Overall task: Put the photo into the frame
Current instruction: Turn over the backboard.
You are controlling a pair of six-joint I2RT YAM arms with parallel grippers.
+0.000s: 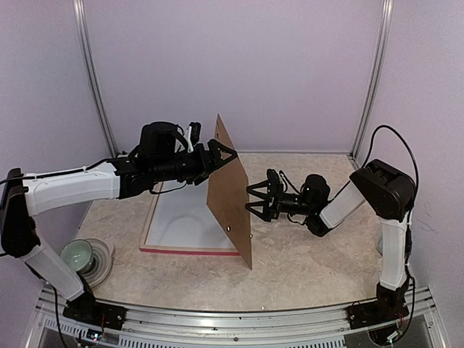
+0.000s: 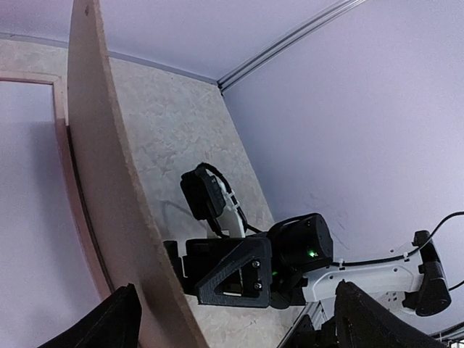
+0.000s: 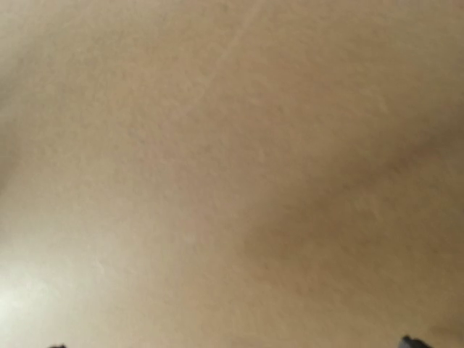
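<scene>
The frame [image 1: 188,251] lies flat on the tabletop [image 1: 312,268], left of centre, with its red moulding showing along the near side and only a pale surface inside it. Along its right side a brown board [image 1: 230,196] stands on edge, nearly upright. The left jaws are wide open at the board's far upper part. The left wrist view shows the two fingers [image 2: 109,319] far apart, with the thin board passing between them close by one finger, so nothing is clamped. The right jaws are open too, their tips facing the board's right face about halfway up. Whether they touch it I cannot tell, and the right wrist view is filled with blurred brown board. The photo seems to be in the frame; the pale surface looks like its back. The task therefore looks late: the back seems to be off the frame and propped up, and the print sits in the opening. By my reading, what is left is to close the board over the photo in the frame.
</scene>
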